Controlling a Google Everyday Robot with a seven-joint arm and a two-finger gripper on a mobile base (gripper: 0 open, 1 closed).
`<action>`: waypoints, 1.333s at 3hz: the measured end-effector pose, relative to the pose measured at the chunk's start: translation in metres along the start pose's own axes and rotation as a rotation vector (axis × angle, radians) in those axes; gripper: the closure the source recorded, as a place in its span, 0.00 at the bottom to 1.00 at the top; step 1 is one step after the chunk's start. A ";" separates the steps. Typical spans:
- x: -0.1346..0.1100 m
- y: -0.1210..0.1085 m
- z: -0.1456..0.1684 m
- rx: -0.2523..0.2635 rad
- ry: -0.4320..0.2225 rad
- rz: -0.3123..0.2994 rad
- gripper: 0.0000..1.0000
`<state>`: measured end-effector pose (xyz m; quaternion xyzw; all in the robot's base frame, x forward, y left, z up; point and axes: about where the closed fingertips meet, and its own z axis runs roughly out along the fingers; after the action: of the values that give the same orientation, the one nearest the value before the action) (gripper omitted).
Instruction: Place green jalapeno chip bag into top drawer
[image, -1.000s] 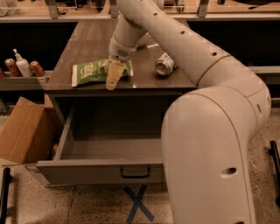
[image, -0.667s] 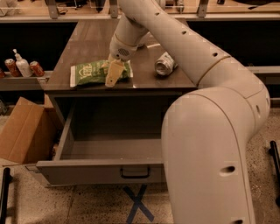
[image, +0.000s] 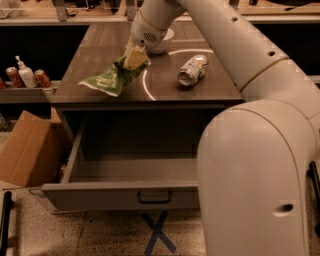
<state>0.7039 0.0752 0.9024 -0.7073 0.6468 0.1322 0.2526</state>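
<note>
Tabletop dark wood; end effector above it pinching green jalapeno chip bag; top drawer open.

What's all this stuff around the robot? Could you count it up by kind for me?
Cans: 3, a crushed can on the counter, two red cans on the left shelf
Bags: 1, the bag, held in the gripper above the counter
Bottles: 1, bottle
Bowls: 1, bowl
Boxes: 1, box
Drawers: 1, drawer, open
Total: 8
</note>
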 end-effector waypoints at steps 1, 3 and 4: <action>-0.021 0.016 -0.032 0.024 -0.025 -0.071 1.00; -0.013 0.111 -0.012 -0.130 -0.004 -0.122 1.00; 0.001 0.131 0.014 -0.197 0.030 -0.115 1.00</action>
<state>0.5775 0.0768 0.8655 -0.7666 0.5928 0.1700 0.1791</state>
